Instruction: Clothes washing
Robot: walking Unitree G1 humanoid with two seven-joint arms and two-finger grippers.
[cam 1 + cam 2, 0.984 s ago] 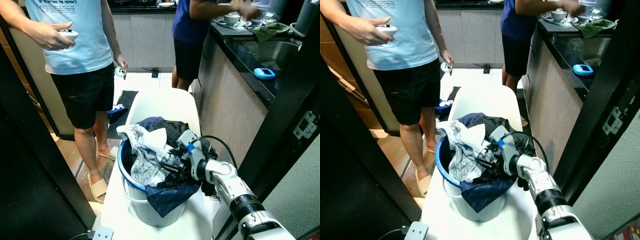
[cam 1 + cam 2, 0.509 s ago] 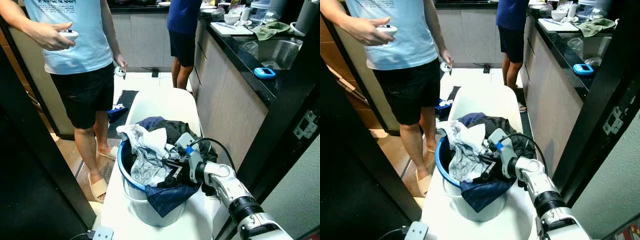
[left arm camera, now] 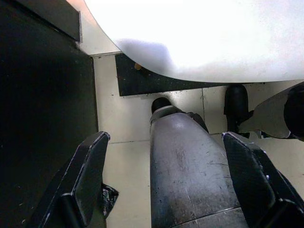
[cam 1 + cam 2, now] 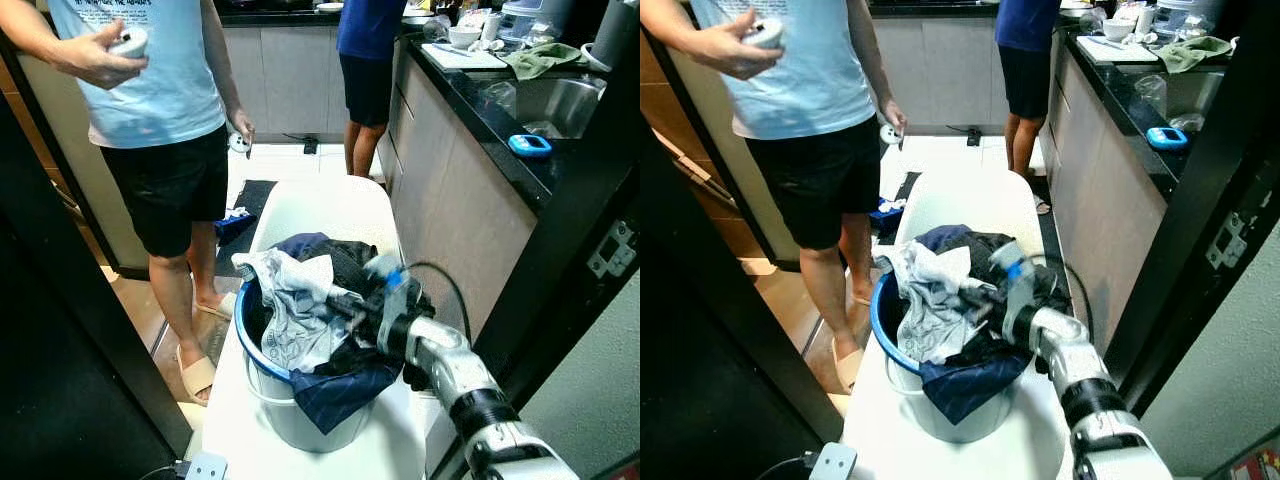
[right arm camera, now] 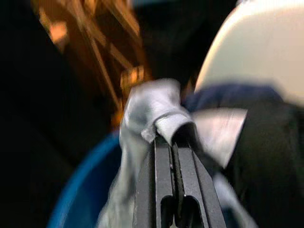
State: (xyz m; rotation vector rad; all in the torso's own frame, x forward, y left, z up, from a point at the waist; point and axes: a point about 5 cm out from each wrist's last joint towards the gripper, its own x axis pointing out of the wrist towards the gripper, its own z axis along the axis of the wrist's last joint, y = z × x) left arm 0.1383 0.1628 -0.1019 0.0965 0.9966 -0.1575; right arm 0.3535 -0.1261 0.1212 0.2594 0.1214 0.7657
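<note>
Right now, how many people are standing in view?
2: one person in a light blue shirt left of the laundry bucket; another in dark blue farther back by the counter.

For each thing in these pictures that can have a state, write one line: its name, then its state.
bucket: upright, heaped over the rim with clothes.
white garment: on top of the heap, pinched by the right gripper.
navy garment: hanging over the bucket's front rim.
right gripper: shut on the white garment.
left gripper: open, idle, pointing at the floor.
</note>
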